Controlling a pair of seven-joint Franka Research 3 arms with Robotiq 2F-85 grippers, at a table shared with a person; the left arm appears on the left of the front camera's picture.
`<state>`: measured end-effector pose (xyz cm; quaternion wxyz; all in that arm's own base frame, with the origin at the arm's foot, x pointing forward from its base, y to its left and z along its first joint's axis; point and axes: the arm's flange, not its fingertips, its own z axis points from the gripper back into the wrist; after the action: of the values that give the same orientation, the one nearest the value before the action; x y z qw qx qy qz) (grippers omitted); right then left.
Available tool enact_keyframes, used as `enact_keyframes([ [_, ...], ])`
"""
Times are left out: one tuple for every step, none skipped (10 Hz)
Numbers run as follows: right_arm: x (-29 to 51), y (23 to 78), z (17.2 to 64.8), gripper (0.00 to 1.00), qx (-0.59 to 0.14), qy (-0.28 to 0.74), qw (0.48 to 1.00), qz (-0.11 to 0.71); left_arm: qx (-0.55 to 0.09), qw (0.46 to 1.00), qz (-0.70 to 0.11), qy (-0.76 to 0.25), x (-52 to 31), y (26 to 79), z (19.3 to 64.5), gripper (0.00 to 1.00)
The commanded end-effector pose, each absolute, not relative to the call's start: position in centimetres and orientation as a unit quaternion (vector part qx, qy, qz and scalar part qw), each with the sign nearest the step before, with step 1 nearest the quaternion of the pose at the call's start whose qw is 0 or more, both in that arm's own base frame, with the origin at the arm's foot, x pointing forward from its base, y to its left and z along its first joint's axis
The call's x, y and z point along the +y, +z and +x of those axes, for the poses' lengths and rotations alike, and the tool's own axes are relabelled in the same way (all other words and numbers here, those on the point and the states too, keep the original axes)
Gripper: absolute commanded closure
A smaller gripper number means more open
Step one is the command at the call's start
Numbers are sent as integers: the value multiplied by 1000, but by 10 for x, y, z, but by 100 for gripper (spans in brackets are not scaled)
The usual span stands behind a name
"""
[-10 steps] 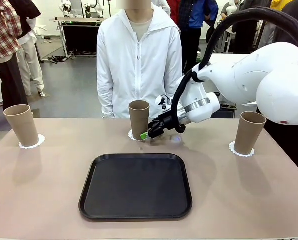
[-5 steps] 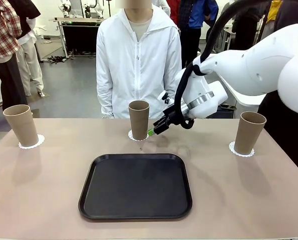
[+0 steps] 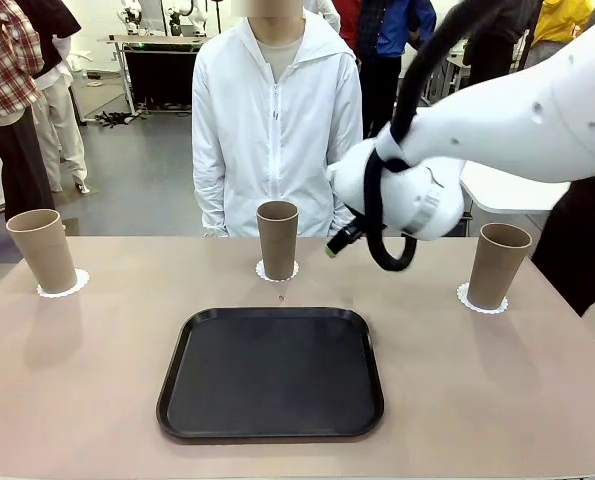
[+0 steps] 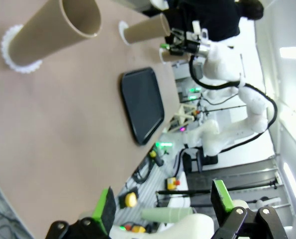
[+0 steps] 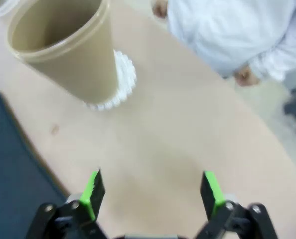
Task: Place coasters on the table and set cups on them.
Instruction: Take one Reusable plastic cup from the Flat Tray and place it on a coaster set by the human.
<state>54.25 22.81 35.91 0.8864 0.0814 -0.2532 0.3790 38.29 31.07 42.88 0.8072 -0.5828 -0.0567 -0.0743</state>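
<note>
1. Three cups stand upright on the table (image 3: pixel 497 400), each on its own coaster, in a row along the far half.
2. The left cup (image 3: pixel 42 249) sits on the left coaster (image 3: pixel 63 288) near the table's left edge.
3. The middle cup (image 3: pixel 277 238) sits on the middle coaster (image 3: pixel 277 272) at the far centre, just in front of the person in a white jacket (image 3: pixel 275 120).
4. The right cup (image 3: pixel 497 264) sits on the right coaster (image 3: pixel 481 301) near the right edge.
5. A black tray (image 3: pixel 271 373) lies flat at the near centre, apart from all three cups, with nothing on it.
6. The right gripper (image 3: pixel 333 247) hangs in the air just right of the middle cup, clear of it. In the right wrist view its green-padded fingers (image 5: pixel 94 191) stand wide apart with nothing between them, over bare table, the cup and its lacy coaster farther off to the left.
7. The left gripper (image 4: pixel 162 205) shows in the left wrist view with its fingers spread and empty, well back from the table's left end.
8. The person's hands (image 5: pixel 243 74) hang by the far edge.
</note>
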Motion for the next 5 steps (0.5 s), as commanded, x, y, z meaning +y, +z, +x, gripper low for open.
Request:
enact_keyframes([
  [271,430,533,0,-172,367,913,38,-57,809,-581,-68,310,432,383,0],
  [278,447,523,0,-165,373,913,21,-57,809,-581,-68,310,432,383,0],
  [284,461,514,0,-161,382,910,0,-57,809,-581,-68,310,432,383,0],
  [286,472,505,0,-142,385,912,-30,-57,809,-581,-68,310,432,383,0],
  [288,482,500,0,-126,385,913,-53,-57,809,-581,-68,310,432,383,0],
])
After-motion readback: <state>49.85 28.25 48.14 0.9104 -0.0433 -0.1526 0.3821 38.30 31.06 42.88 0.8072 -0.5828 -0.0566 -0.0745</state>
